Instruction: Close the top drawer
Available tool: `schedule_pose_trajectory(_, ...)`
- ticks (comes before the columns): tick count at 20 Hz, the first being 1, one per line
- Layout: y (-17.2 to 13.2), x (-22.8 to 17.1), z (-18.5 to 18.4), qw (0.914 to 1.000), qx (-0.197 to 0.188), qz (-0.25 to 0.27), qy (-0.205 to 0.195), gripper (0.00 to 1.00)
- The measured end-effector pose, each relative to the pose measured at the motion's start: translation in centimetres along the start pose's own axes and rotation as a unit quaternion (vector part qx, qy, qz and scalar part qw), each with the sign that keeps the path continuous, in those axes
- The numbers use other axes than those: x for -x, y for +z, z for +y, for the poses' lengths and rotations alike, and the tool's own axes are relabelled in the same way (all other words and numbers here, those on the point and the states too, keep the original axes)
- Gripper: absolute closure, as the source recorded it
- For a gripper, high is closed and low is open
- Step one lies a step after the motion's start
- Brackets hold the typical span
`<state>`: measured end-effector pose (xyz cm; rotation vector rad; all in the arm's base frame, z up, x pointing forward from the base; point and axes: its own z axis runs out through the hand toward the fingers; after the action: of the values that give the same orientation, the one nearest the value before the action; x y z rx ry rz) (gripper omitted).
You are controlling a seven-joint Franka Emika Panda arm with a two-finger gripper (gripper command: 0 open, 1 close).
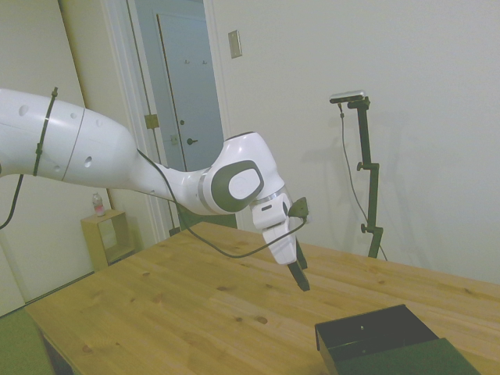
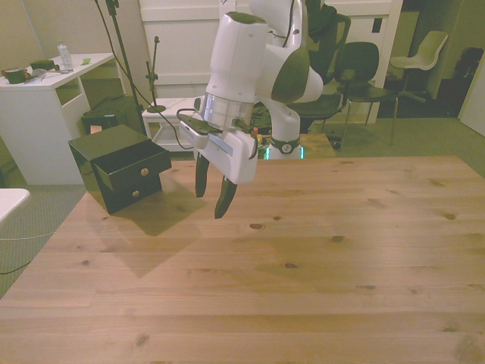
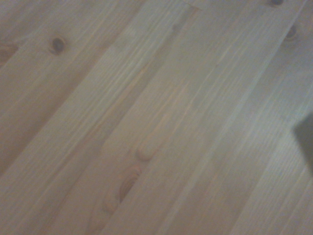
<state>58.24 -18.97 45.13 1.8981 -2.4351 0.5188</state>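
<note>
- I see the gripper [image 2: 211,192] hanging above the bench [image 2: 303,250], touching nothing; two dark fingers [image 2: 224,199] point down, spread with a clear gap, nothing between them
- top drawer [image 1: 375,329] is pulled out of the cabinet [image 2: 120,165]; side view shows its open black cavity with a tiny pale speck inside; cabinet's dark top panel [image 1: 414,361] lies behind it at the picture's lower right
- in the front view the cabinet sits at the bench's far corner on the front view's left; the fingers hang to the front view's right of it, near but apart, with bare wood and shadow between
- in the side view the gripper [image 1: 300,275] is above and to the picture's left of the drawer, not touching it
- count: one arm, one gripper, two fingers; one cabinet, two drawer fronts stacked in the front view, each with one small round knob; upper front [image 2: 136,169] juts out past the lower one
- wrist view: blurred wood grain of the bench [image 3: 146,122] only; a dark patch [image 3: 305,139] at one edge, I can't tell what it is
- off the bench in the front view: one white desk [image 2: 42,114] at the left, three chairs [image 2: 424,57] at the back, as far as I can count
</note>
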Motion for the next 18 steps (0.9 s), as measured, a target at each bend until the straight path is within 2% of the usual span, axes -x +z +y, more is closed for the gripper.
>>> schedule_pose_trajectory(12, 0.1, -4.0, 2.9, 0.9995, 0.010, 0.010, 0.027, 1.00)
schedule_pose_trajectory(18, -0.3, -4.6, 4.5, 0.9994, 0.013, 0.006, 0.032, 1.00)
